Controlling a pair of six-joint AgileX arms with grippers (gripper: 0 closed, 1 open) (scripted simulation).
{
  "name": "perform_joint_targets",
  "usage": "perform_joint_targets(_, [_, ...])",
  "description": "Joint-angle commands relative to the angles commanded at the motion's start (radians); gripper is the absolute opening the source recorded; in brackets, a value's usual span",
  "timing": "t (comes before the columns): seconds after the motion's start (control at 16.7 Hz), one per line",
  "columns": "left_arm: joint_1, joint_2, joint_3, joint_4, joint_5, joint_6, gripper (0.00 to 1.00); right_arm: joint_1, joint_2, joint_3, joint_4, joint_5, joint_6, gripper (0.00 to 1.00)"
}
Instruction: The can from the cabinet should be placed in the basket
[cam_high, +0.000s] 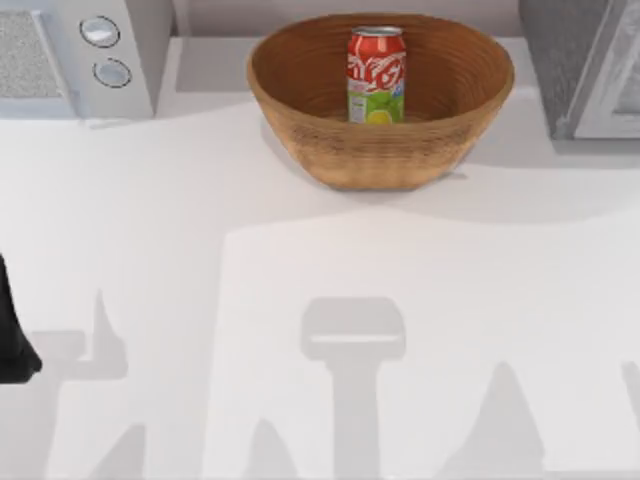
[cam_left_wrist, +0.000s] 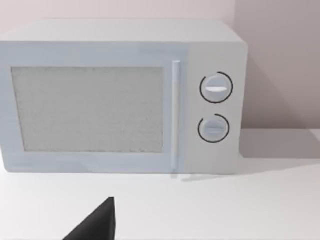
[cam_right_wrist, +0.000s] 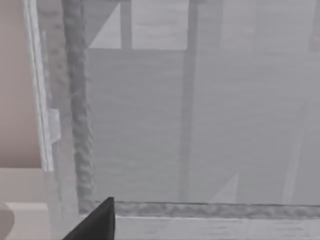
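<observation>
Noted the table (cam_high: 150, 250) first, with the white microwave (cam_high: 140, 70) at its far left and the cabinet (cam_high: 555, 60) at its far right. Found the basket (cam_high: 300, 100) between them, wide and woven. Spotted the can (cam_high: 377, 75) standing upright inside it, near the back wall, held by nothing. Judged the task's placing done.

Reckoned the can light, thin-walled and smooth, so easily dented and apt to slip. Would grip it across the mid-body, gently, from above the basket rim.

Read white script on the red part, seemingly Coca-Cola lettering, not wholly legible. Made out a yellow lemon on the green band.

Placed the left gripper (cam_left_wrist: 97, 225) before the microwave and the right gripper (cam_right_wrist: 97, 225) close to the cabinet door. Could not tell how far open either claw was.
</observation>
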Motion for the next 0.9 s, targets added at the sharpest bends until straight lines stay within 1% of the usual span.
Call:
perform_joint_targets(0.24, [0.000,0.000,0.000,0.000,0.000,0.000,1.00,-0.226,0.356,0.078,0.266,-0.219,0.007,1.00])
perform_joint_targets(0.48, [0.000,0.000,0.000,0.000,0.000,0.000,1.00,-0.387,0.612,0.135,0.459,-0.379,0.012,1.00])
perform_joint_targets(0.66, [0.000,0.000,0.000,0.000,0.000,0.000,1.00,-0.446,0.700,0.157,0.526,-0.438,0.014,1.00])
perform_joint_targets(0.9, [0.000,0.000,0.000,0.000,0.000,0.000,1.00,-0.451,0.707,0.159,0.532,-0.443,0.014,1.00])
